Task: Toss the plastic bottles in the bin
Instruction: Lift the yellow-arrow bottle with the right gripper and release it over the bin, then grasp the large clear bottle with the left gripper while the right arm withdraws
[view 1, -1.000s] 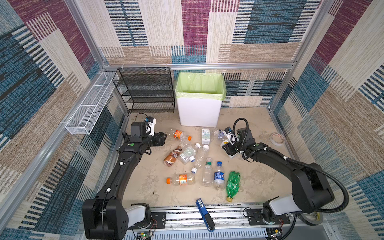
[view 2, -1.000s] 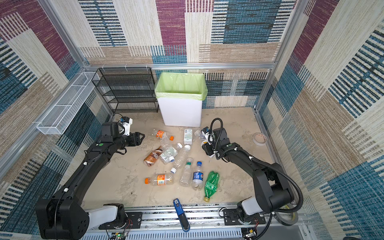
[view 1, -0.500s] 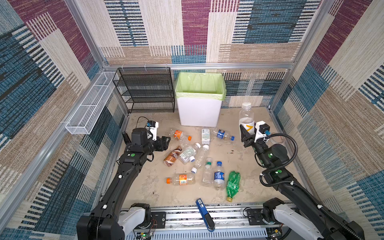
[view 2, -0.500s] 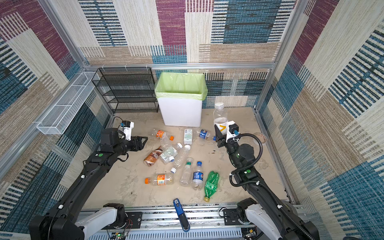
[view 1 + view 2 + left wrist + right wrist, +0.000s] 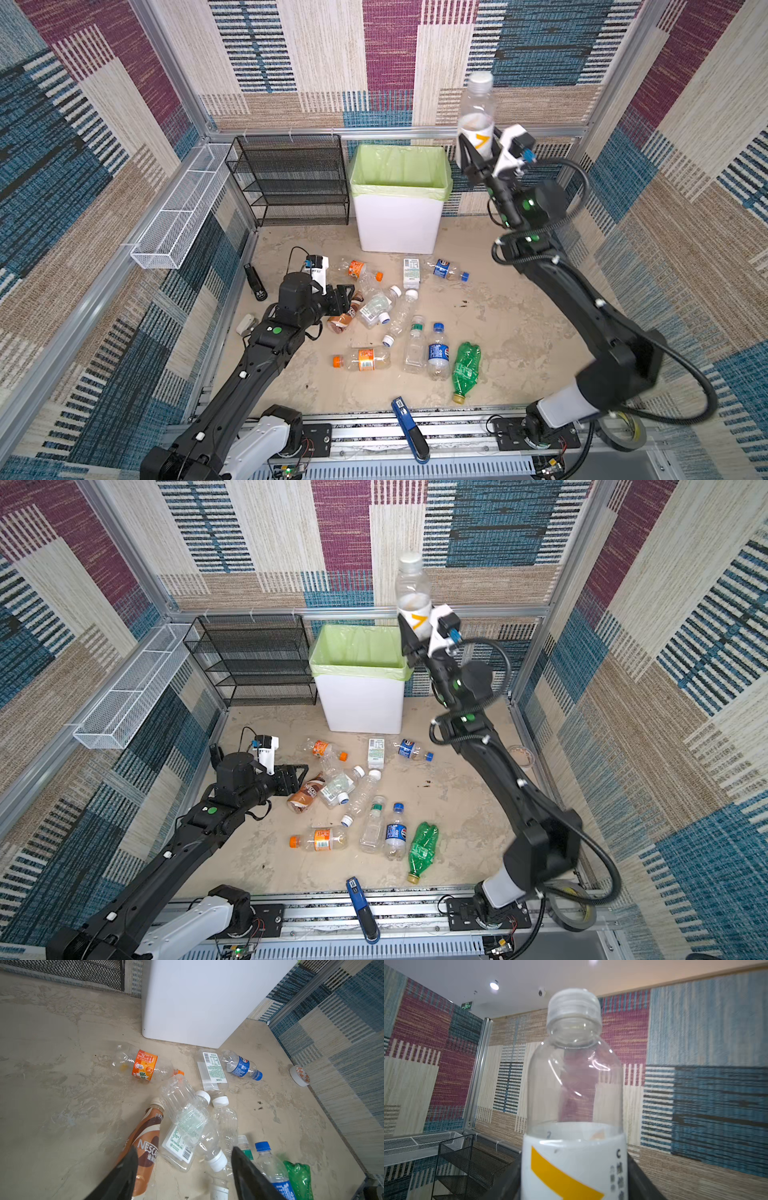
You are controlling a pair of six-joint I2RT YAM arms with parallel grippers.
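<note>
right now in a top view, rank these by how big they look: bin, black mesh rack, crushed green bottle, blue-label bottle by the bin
1. black mesh rack and bin: they look about equal, so not ranked against each other
2. crushed green bottle
3. blue-label bottle: clearly smallest
</note>
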